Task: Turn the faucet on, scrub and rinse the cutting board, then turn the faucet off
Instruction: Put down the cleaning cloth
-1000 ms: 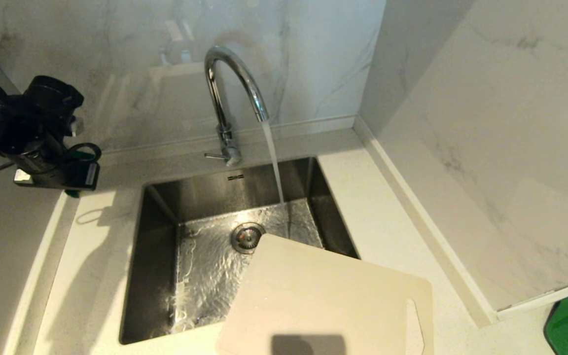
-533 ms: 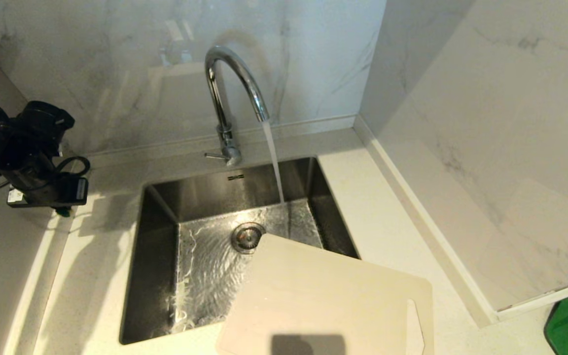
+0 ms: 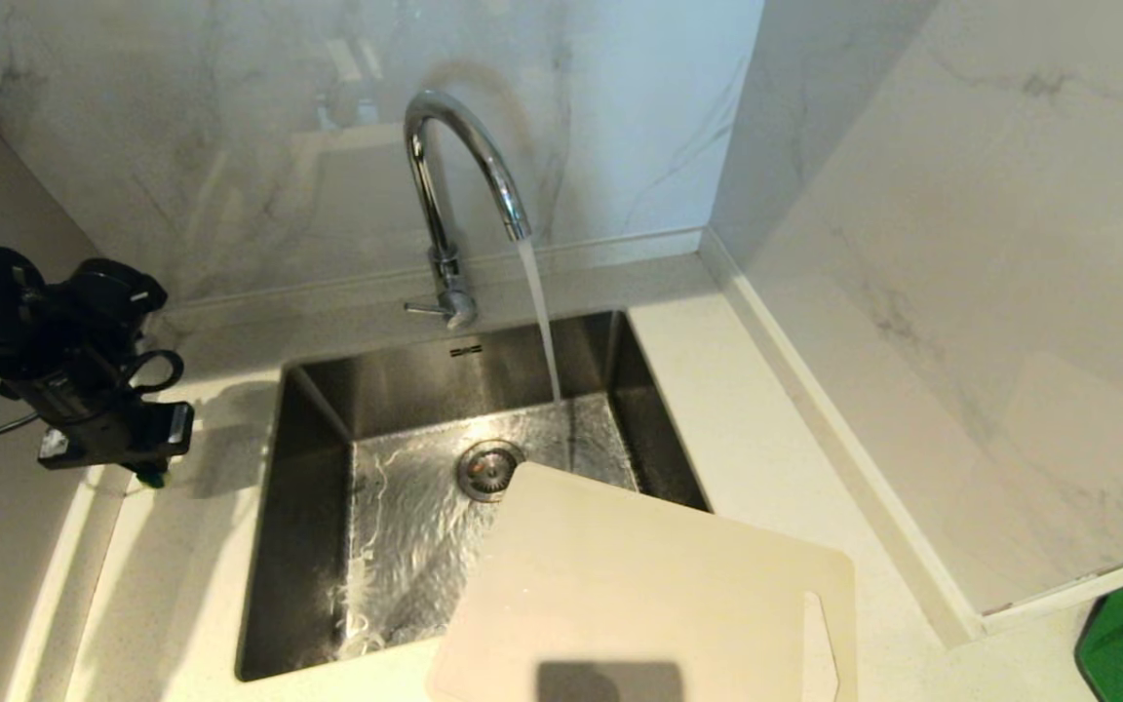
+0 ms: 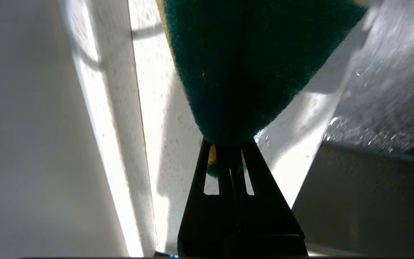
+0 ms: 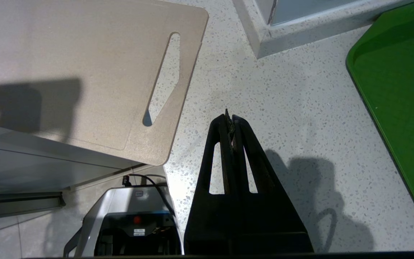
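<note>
the left gripper (image 4: 230, 144) is clamped on a green sponge (image 4: 250, 61) over the counter's left edge. right of it lies the sink (image 3: 308, 507), then the cutting board (image 3: 649, 585) overhanging the near corner; beyond, the faucet (image 3: 454, 175) runs. the right gripper (image 5: 230, 120), pinched together and empty, hangs just right of the board.

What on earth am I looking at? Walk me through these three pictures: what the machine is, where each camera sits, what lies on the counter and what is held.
This is a two-armed wheeled robot at a kitchen sink. One camera on its head looks down: a tall chrome gooseneck faucet runs water into the steel sink, and a large beige plastic cutting board lies on the pale speckled counter, one corner overhanging the basin. The other two cameras sit on the wrists. The left pincer, at the sink's left, is shut on a green scouring sponge. The right pincer is shut and empty, above the counter between the board and a green tray.
</note>
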Tool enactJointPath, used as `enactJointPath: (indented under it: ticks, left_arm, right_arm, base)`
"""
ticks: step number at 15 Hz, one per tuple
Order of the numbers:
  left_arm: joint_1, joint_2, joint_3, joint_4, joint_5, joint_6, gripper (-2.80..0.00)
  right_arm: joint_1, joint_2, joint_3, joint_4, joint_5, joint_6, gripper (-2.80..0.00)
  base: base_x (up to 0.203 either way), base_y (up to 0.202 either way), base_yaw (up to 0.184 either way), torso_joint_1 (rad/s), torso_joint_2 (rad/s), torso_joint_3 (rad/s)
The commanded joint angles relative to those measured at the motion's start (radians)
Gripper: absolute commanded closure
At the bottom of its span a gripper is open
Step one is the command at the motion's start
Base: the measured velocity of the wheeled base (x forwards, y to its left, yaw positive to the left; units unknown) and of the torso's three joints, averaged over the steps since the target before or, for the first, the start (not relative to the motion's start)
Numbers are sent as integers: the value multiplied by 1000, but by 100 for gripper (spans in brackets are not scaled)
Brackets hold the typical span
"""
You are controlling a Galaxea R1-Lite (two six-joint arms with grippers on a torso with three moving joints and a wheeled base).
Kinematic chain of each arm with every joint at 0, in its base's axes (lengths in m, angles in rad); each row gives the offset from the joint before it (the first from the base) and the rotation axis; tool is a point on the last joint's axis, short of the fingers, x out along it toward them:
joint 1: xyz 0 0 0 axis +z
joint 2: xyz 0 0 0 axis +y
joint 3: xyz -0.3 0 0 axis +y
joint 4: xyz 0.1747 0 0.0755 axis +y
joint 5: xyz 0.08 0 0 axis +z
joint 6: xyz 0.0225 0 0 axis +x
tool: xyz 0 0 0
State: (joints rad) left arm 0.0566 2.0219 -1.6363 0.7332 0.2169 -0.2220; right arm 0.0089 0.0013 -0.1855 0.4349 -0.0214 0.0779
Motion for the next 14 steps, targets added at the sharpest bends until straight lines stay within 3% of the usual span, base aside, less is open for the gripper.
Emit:
enactJointPath:
  ticks: [1,4,5,10,14]
  left_arm:
    - [0,-9,59,-3,-2,-7,0]
    - [-1,-17,169,-80,-27,-11,0]
    - [-1,-18,188,-92,-30,-11,-280]
    - [-1,-19,205,-124,-30,-10,-280]
    - [-2,-58,150,-94,-25,-1,-280]
  right_arm:
    - [0,0,0,2,0,0,0]
    - [0,0,0,2,0,0,0]
    - [0,0,0,2,0,0,0]
    - [0,0,0,2,0,0,0]
    - [0,0,0,2,0,0,0]
  base:
    - [0,0,0,0,0,0]
    - [0,0,0,0,0,0]
    - [0,0,0,0,0,0]
    - [0,0,0,0,0,0]
    - [0,0,0,0,0,0]
